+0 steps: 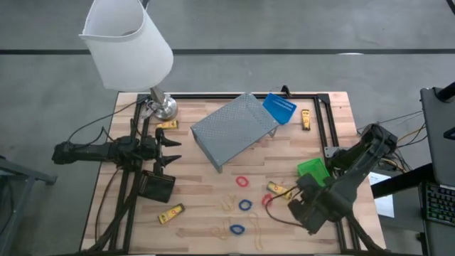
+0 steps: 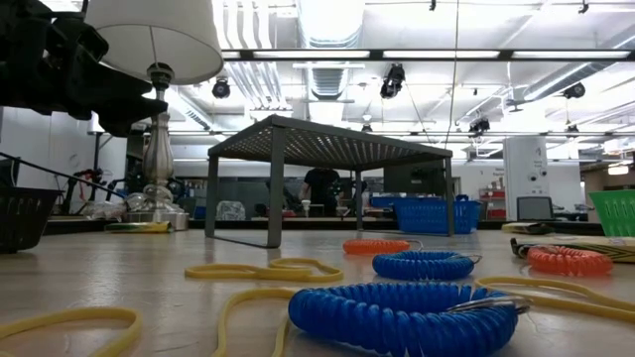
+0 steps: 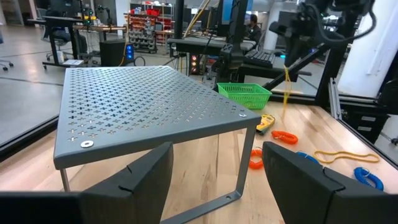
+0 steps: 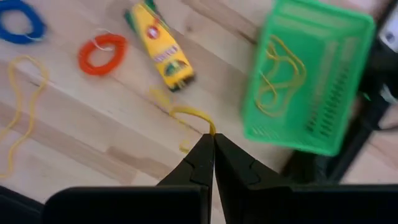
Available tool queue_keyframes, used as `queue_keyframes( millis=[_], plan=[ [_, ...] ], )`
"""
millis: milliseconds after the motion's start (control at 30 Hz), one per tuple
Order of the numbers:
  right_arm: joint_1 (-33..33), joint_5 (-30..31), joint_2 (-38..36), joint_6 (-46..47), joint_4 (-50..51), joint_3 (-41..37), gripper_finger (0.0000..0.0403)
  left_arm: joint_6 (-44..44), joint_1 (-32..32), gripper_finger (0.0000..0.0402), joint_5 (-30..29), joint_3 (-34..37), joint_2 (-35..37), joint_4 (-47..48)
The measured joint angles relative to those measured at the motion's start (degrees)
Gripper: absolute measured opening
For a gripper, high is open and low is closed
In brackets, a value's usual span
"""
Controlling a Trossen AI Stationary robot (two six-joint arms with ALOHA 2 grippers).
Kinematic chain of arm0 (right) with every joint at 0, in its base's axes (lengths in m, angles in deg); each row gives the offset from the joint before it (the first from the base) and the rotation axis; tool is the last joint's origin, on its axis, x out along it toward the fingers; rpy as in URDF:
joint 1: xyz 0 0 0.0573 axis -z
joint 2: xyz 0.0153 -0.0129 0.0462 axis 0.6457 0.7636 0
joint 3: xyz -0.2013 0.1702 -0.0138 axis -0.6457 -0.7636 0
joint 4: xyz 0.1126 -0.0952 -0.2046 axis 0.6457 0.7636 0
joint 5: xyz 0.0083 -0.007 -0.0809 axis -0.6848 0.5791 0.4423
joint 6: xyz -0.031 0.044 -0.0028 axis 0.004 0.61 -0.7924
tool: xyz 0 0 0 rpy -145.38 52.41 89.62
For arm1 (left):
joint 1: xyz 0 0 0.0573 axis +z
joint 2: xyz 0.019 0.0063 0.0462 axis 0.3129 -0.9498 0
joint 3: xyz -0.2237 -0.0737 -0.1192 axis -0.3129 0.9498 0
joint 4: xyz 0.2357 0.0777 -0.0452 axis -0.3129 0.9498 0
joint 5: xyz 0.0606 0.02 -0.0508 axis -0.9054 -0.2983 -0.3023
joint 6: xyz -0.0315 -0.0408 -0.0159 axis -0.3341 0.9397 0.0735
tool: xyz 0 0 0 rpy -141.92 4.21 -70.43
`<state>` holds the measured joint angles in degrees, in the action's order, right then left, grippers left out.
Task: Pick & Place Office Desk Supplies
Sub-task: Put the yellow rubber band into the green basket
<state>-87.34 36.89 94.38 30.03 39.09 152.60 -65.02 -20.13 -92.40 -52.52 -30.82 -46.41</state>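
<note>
Wooden table, lab behind; right gripper (image 4: 213,144) pinching a yellow band (image 4: 193,114) beside the green bin (image 4: 311,81).
Right fingers are pressed together on the band's end, lifted off the wood at about 4 o'clock on the table, probably to carry it to the green bin just beside, which already holds yellow bands. Left gripper (image 3: 214,171) waits at 9 o'clock, fingers wide apart and empty, facing the grey rack (image 1: 234,128). Three bins: black (image 1: 156,186) at 8, blue (image 1: 279,108) tilted against the rack at 1, green at 4. Four yellow packs: 11, 2, 4 (image 1: 278,188), 7 o'clock. Loops near 6: two blue, two red. Loose yellow bands also near 6; exact count unclear.
</note>
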Motion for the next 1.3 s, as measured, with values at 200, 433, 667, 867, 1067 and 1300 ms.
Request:
queue_keyframes(
  millis=[200, 433, 667, 867, 1067, 1300],
  plan=[
    [-0.21, -1.8, -3.92, 2.61, 2.75, 0.39, 0.0008, 0.0, 0.01, 0.0253, 0.02, 0.0, 0.0, 0.0],
    [-0.19, -0.17, -9.5, 3.93, 2.69, 0.39, 0.0008, 0.0, 0.01, 0.0253, 0.02, 0.0, 0.0, 0.0],
    [-0.25, 0.04, -13.73, 4.54, 2.65, -0.99, 0.0008, 0.0, -0.01, 0.0253, 0.02, 0.0, 0.0, 0.0],
    [-0.25, -0.08, -18.87, 7.6, 2.66, -4.51, 0.0008, 0.0, 0.01, 0.0253, 0.02, 0.0, 0.0, 0.0],
    [-0.27, -3.51, -24.82, 6.59, 2.68, -8.14, 0.0008, 0.0, 0.0, 0.0253, 0.02, 0.0, 0.0, 0.0],
    [-0.27, -3.15, -31.65, 7.21, 2.66, -10.0, 0.0008, 0.0, -0.01, 0.0253, 0.02, 0.0, 0.0, 0.0]
  ],
)
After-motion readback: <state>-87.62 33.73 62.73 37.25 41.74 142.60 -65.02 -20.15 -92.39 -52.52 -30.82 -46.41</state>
